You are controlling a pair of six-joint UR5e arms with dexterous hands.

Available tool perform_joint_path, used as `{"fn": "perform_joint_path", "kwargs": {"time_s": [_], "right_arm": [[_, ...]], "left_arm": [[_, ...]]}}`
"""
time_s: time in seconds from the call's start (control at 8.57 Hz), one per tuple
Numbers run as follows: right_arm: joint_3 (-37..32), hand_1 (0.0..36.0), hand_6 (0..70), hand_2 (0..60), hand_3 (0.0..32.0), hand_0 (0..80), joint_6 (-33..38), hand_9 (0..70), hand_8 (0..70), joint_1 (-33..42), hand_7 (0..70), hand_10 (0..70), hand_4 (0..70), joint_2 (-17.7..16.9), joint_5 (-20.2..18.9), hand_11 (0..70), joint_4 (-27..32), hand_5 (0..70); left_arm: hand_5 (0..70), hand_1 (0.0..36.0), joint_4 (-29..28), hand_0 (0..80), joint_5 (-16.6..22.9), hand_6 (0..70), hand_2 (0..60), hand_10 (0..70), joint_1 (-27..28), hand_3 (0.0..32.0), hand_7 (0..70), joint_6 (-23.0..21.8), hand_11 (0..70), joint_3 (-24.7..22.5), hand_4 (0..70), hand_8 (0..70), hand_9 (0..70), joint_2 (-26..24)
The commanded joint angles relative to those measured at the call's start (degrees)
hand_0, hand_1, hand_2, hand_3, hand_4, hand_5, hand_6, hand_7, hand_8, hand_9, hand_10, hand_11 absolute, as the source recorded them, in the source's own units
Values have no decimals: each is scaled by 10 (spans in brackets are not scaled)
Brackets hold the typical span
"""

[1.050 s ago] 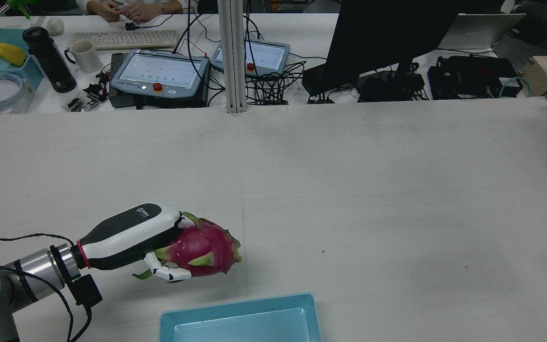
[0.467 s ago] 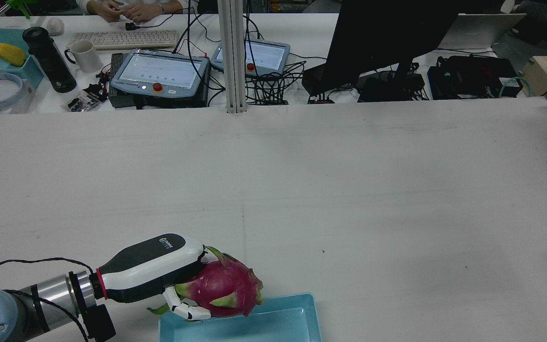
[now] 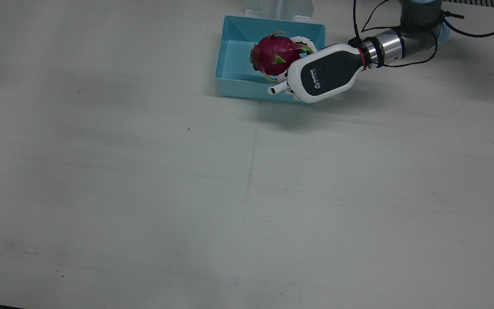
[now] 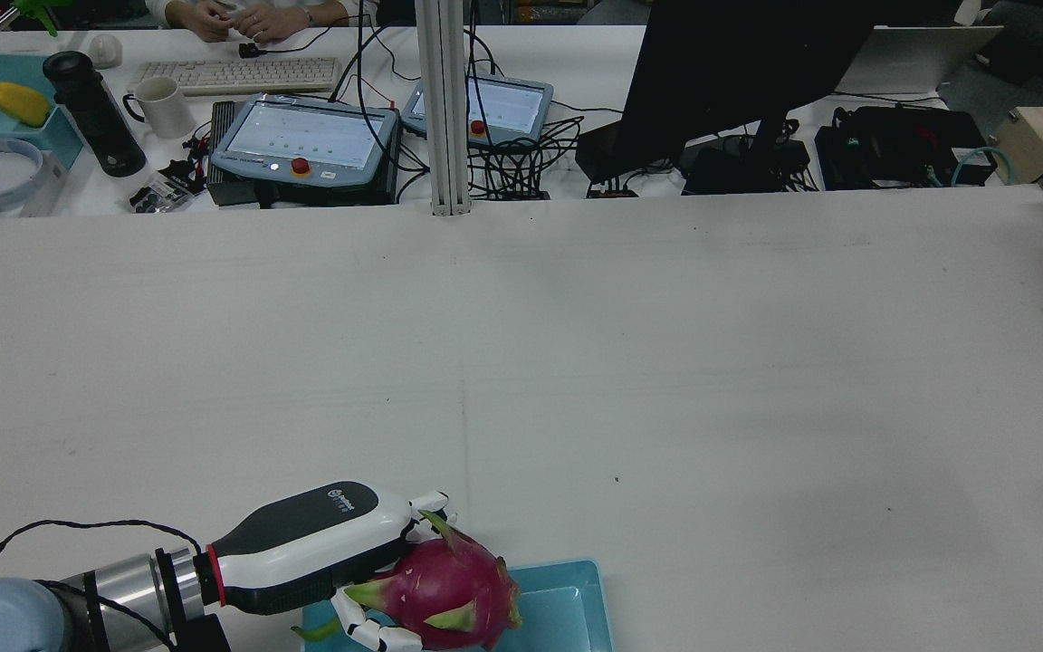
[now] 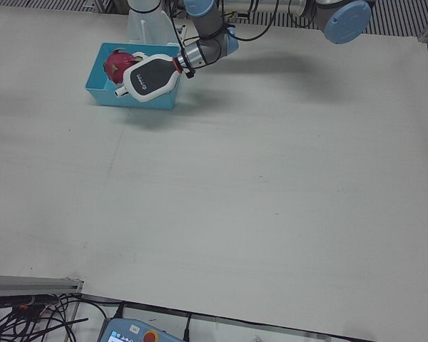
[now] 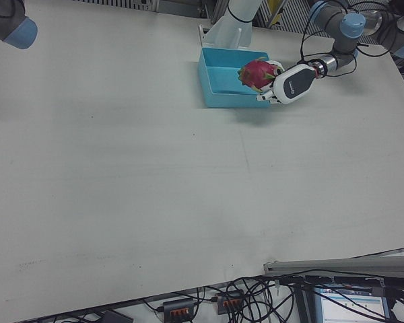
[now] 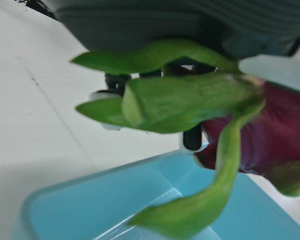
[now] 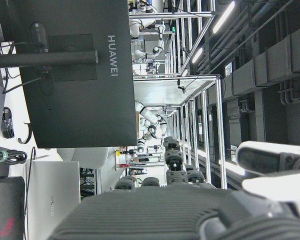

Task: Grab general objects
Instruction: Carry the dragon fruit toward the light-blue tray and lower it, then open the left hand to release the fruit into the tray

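A pink dragon fruit (image 3: 272, 53) with green scales is held in my left hand (image 3: 322, 77), whose fingers wrap around it. The hand holds it over the middle of a light blue tray (image 3: 234, 81), at or just above the tray's rim. In the rear view the hand (image 4: 304, 543) and the fruit (image 4: 449, 598) are at the bottom edge, over the tray (image 4: 567, 580). The left hand view shows the fruit (image 7: 270, 140) and its green leaves close up above the tray (image 7: 90, 210). The right hand view shows part of my right hand (image 8: 275, 160), pointing away from the table.
The tray stands at the robot-side edge of the white table (image 3: 247, 193), near a pedestal. Beyond the table's far edge are two teach pendants (image 4: 304, 140), a monitor (image 4: 721, 72), a post (image 4: 444, 109) and cables.
My left hand has carried the dragon fruit back toward the robot's edge of the table, from beside the tray to over it. The grip has loosened a little.
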Motion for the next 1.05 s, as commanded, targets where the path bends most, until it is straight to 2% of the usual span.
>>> {"fn": "perform_joint_path", "kwargs": {"time_s": [0.0, 0.12, 0.23, 0.35, 0.47, 0.58, 0.7, 0.93], "right_arm": [[0, 0, 0, 0, 0, 0, 0, 0, 0, 0, 0, 0, 0, 0, 0, 0, 0, 0], [1, 0, 0, 0, 0, 0, 0, 0, 0, 0, 0, 0, 0, 0, 0, 0, 0, 0], [1, 0, 0, 0, 0, 0, 0, 0, 0, 1, 0, 0, 0, 0, 0, 0, 0, 0], [1, 0, 0, 0, 0, 0, 0, 0, 0, 0, 0, 0, 0, 0, 0, 0, 0, 0], [1, 0, 0, 0, 0, 0, 0, 0, 0, 1, 0, 0, 0, 0, 0, 0, 0, 0], [1, 0, 0, 0, 0, 0, 0, 0, 0, 1, 0, 0, 0, 0, 0, 0, 0, 0], [1, 0, 0, 0, 0, 0, -1, 0, 0, 0, 0, 0, 0, 0, 0, 0, 0, 0], [1, 0, 0, 0, 0, 0, 0, 0, 0, 0, 0, 0, 0, 0, 0, 0, 0, 0]], "left_arm": [[700, 137, 41, 471, 3, 509, 485, 599, 11, 0, 536, 0, 700, -24, 277, 505, 635, -18], [344, 217, 49, 583, 17, 291, 199, 366, 10, 0, 328, 0, 536, -30, 203, 282, 341, -18], [133, 231, 49, 593, 18, 198, 151, 244, 10, 0, 255, 0, 378, -30, 174, 163, 185, -18], [21, 233, 49, 594, 19, 105, 89, 147, 10, 0, 155, 0, 241, -32, 123, 67, 51, -18], [0, 225, 56, 584, 19, 53, 60, 93, 11, 0, 96, 0, 162, -44, 81, 24, 5, -19], [0, 228, 74, 581, 19, 41, 72, 77, 11, 0, 83, 0, 139, -45, 72, 12, 2, -34], [0, 224, 96, 574, 20, 32, 65, 70, 12, 0, 78, 0, 128, -46, 66, 9, 1, -53], [0, 226, 97, 564, 19, 36, 106, 77, 12, 0, 88, 0, 137, -45, 71, 13, 3, -54]]}}
